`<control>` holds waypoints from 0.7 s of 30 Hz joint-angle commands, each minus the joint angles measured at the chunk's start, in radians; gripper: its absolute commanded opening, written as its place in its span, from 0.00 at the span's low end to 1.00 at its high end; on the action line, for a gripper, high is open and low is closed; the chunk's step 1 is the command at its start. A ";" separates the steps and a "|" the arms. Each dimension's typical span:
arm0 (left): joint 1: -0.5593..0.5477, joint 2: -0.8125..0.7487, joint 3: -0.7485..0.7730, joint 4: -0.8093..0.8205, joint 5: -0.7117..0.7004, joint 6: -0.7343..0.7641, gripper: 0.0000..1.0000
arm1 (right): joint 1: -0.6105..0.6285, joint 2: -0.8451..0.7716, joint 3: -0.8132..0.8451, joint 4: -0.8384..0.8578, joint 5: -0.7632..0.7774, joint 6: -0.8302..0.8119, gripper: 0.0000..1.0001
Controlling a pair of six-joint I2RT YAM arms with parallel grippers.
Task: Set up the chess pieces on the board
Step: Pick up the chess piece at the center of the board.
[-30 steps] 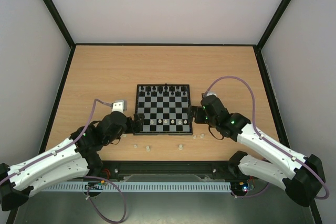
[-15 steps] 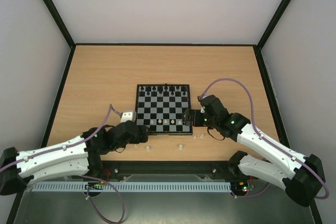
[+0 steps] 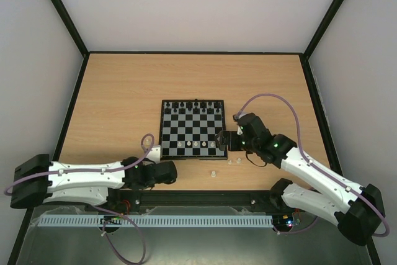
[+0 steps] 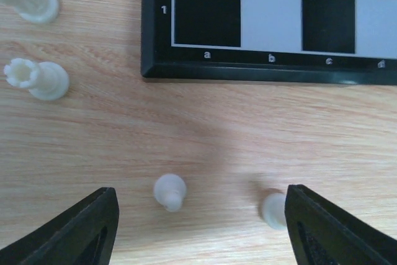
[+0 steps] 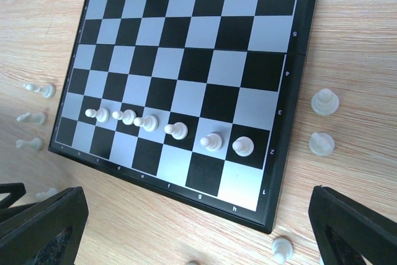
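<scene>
The board [image 3: 193, 130] sits mid-surface, square to both arms, so each arm reaches its own half. Black pieces [image 3: 192, 105] line the far edge. A row of white pawns [image 5: 178, 130] stands on the second rank from the near edge; the rank nearest the arms is bare.

The left end effector [image 4: 200, 200] hangs low over the surface, just off the board's near-left corner [image 4: 248, 72]. Its fingers [image 4: 93, 221] stand apart, holding nothing. A loose white pawn [image 4: 169, 190] stands upright between them, and a second white piece [image 4: 273, 209] lies just beside the right-hand finger. This straddling stance probably prepares a pinch on the pawn. The second piece sits close enough that it may be caught too.

Two larger white pieces [image 4: 34, 82] lie farther left, on the surface.

The right end effector [image 5: 195, 215] hovers at the board's near-right corner, jaws wide apart and empty. More white pieces [image 5: 322, 122] wait just off that edge, within its reach.
</scene>
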 commanded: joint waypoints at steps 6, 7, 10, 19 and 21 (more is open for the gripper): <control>0.015 0.067 -0.015 -0.001 -0.061 -0.050 0.49 | -0.004 -0.034 -0.021 -0.010 -0.039 -0.024 0.98; 0.019 0.073 -0.014 0.004 -0.060 -0.045 0.47 | -0.005 -0.037 -0.020 -0.011 -0.040 -0.024 0.98; 0.027 0.100 -0.020 0.027 -0.049 -0.030 0.45 | -0.004 -0.044 -0.020 -0.014 -0.044 -0.024 0.98; 0.068 0.108 -0.044 0.068 -0.028 0.015 0.32 | -0.004 -0.037 -0.025 -0.006 -0.042 -0.025 0.98; 0.069 0.103 -0.043 0.064 -0.023 0.017 0.27 | -0.005 -0.034 -0.024 -0.004 -0.044 -0.026 0.98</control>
